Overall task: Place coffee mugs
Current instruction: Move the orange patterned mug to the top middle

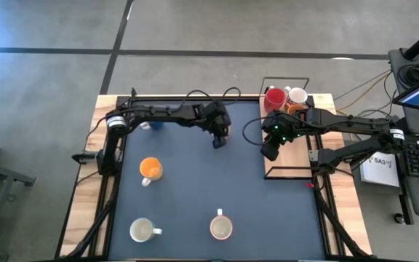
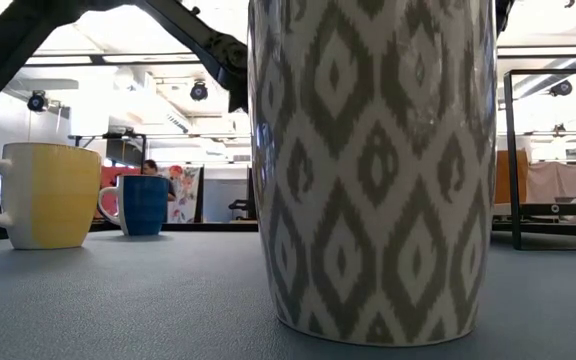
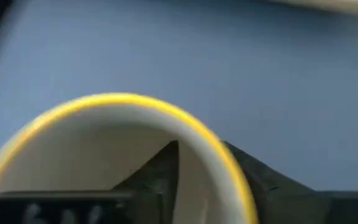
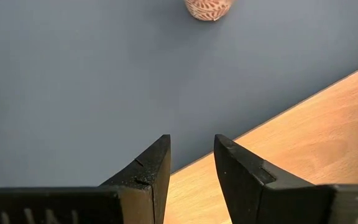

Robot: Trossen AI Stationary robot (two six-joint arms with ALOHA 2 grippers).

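In the left wrist view a mug with a yellow rim (image 3: 135,102) and a white inside stands on the blue mat. My left gripper (image 3: 201,149) (image 1: 219,140) is open and straddles its wall, near the mat's far middle; in the high view the gripper hides the mug. A blue mug (image 1: 152,125) stands under the left arm, and an orange mug (image 1: 150,169) nearer. A cream mug (image 1: 142,231) and a patterned mug (image 1: 220,228) stand by the near edge. Red (image 1: 273,98), white (image 1: 297,94) and orange (image 1: 294,109) mugs sit in the wire basket. My right gripper (image 4: 191,155) (image 1: 271,149) hangs open with nothing in it. My left gripper comes slanting down from above, with one finger (image 3: 160,177) inside the yellow-rimmed mug and the other (image 3: 266,183) outside its wall (image 3: 229,162). Whether either finger touches the wall I cannot tell. The mug stands upright on the mat.
The wire basket (image 1: 286,78) stands on a wooden board (image 1: 289,160) at the mat's right edge, under the right arm. In the low view the patterned mug (image 2: 373,170) fills the front. Bare mat (image 1: 195,189) lies in the middle. A laptop and a keyboard sit beyond the right edge.
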